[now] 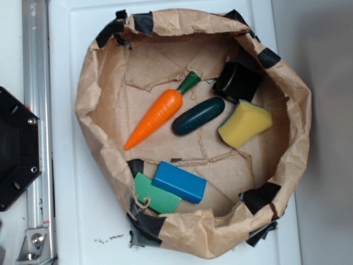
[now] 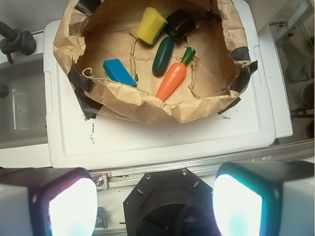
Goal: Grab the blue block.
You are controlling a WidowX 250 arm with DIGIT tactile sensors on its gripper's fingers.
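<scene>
Hovering with my claw [image 2: 147,199] spread wide, holding nothing.
Blue block [image 1: 180,181] lies lower centre in the paper bag [image 1: 287,143], overlapping the green block [image 1: 155,194].

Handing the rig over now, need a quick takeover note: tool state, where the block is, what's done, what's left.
Tool: open, empty, high above and well short of the paper bag, over the robot base.
Blue block: lies flat inside the bag near its rim, overlapping the green block. In the wrist view it is at the left of the bag floor.
Also in the bag: carrot, dark cucumber toy, yellow sponge, a black object.
Done: nothing yet, block untouched.
Left: move over the bag, descend on the blue block, close, lift. The bag wall sits close beside it.
</scene>
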